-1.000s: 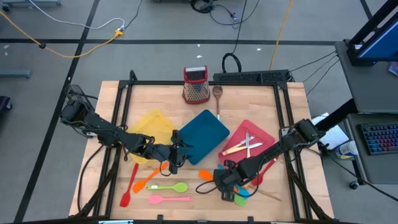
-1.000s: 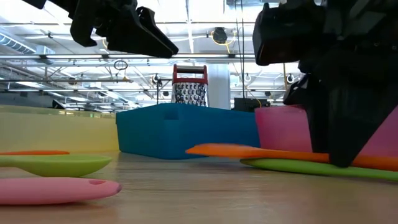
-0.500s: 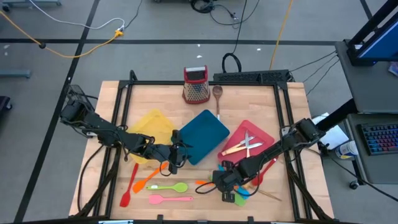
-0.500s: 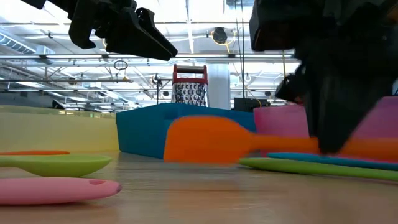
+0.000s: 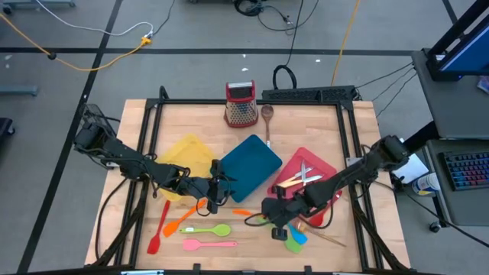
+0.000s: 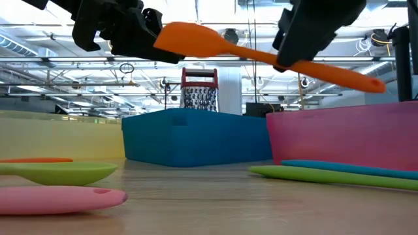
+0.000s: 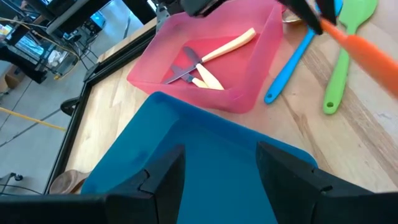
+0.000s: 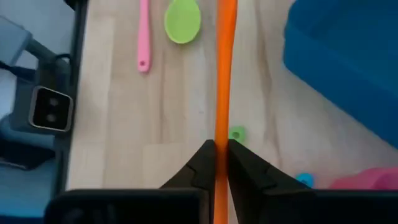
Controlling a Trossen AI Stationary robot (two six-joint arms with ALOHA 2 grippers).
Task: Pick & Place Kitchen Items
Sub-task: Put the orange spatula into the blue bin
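1. From above, the yellow tray (image 5: 187, 156), the teal tray (image 5: 250, 166) and the red tray (image 5: 306, 177) sat side by side on the desk (image 5: 191, 122). Pale-handled cutlery (image 5: 299, 177) lay crossed in the red tray; I could not tell what, if anything, was in the other two. The right gripper (image 5: 269, 216) hung near the red tray's corner, pinching the orange spatula (image 5: 246, 215). The left gripper (image 5: 214, 192) waited at the teal tray's edge. A green spoon (image 5: 208, 230), a pink spatula (image 5: 208, 244) and a red spatula (image 5: 159, 228) lay on the desk in front of the trays.
2. At desk level, the orange spatula (image 6: 261, 53) was in the air above the teal and red trays, tilted.
3. The left wrist camera showed its own fingers (image 7: 165, 180) spread over the teal tray, and cutlery inside the red tray.
4. The right wrist camera showed its fingers (image 8: 200, 163) pressed on the spatula's handle.
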